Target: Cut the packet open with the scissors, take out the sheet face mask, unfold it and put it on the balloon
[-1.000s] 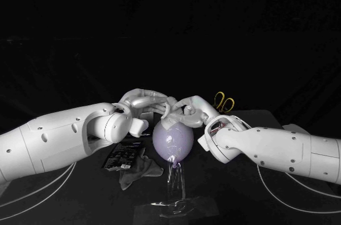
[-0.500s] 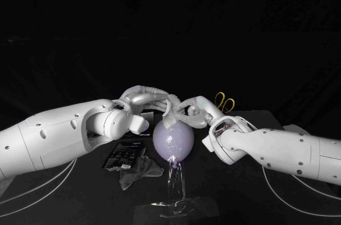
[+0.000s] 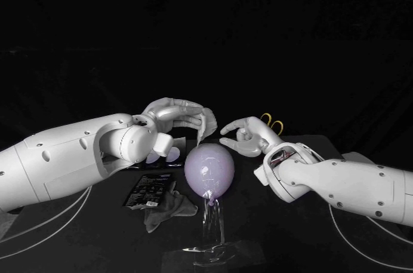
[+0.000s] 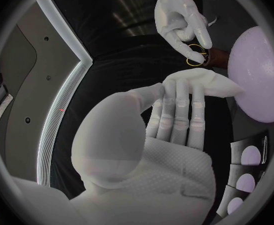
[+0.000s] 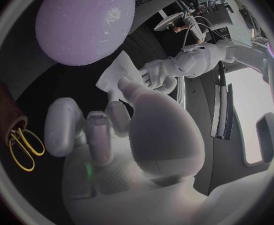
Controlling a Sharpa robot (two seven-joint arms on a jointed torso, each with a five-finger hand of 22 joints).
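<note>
A pale purple balloon [image 3: 209, 168] stands upright on a clear stand [image 3: 212, 240] at the table's middle. My left hand [image 3: 176, 115] is just above and left of it, pinching the white sheet mask [image 3: 207, 126], which hangs folded over the balloon's top. The wrist views show the same mask [image 4: 202, 82] [image 5: 120, 73] beside the balloon [image 4: 259, 75] [image 5: 84, 22]. My right hand [image 3: 244, 135] hovers right of the balloon's top, fingers apart, holding nothing. The black packet [image 3: 150, 188] lies on the table at the left. Yellow-handled scissors [image 3: 273, 123] [image 5: 21, 146] stand behind my right hand.
A grey crumpled piece [image 3: 169, 206] lies beside the packet, left of the stand. The scissors sit in a brown holder [image 4: 218, 59] [image 5: 2, 107]. My two forearms flank the balloon closely on either side.
My right hand has let go of the mask and drawn back to the right. The left hand has lifted the mask a little and holds it alone.
</note>
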